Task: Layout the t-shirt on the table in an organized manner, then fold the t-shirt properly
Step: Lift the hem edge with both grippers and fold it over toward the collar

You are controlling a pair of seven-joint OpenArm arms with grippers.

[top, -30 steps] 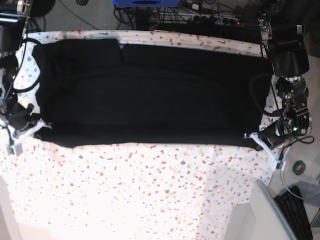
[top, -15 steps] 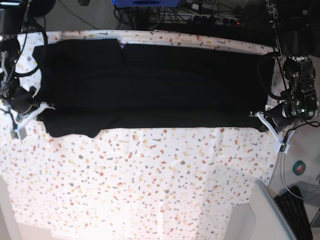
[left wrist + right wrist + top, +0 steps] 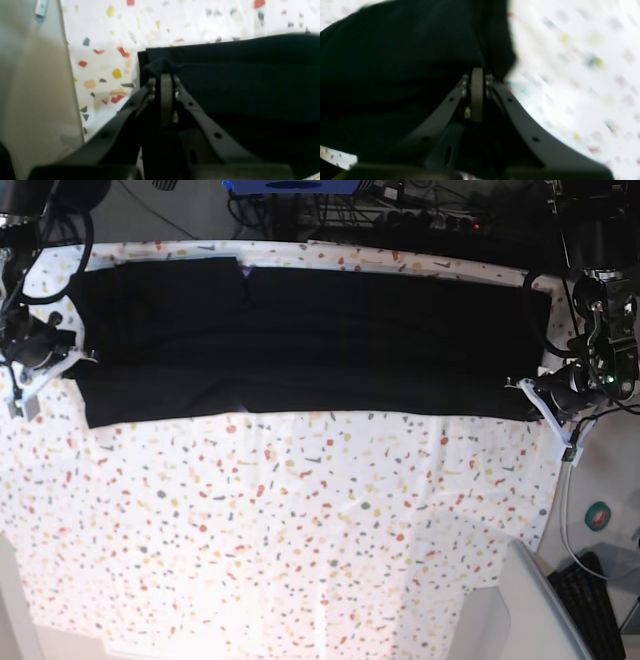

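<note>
The black t-shirt (image 3: 300, 340) lies as a long band across the far part of the speckled table (image 3: 300, 530). At the band's near right corner my left gripper (image 3: 528, 392) is shut on the cloth; in the left wrist view a pinch of t-shirt (image 3: 225, 82) bunches over the left gripper (image 3: 166, 77). My right gripper (image 3: 78, 362) is shut on the near left corner. The right wrist view is blurred, with the t-shirt (image 3: 395, 62) hanging from the right gripper (image 3: 477, 72).
Cables and equipment (image 3: 400, 215) crowd the space beyond the table's far edge. A grey panel (image 3: 525, 610) and a keyboard (image 3: 595, 600) sit at the near right, beside a green tape roll (image 3: 599, 516). The near half of the table shows bare covering.
Both grippers have carried the shirt's near edge away toward the far side of the table. The black band has grown narrower, and more speckled table shows in front of it.
</note>
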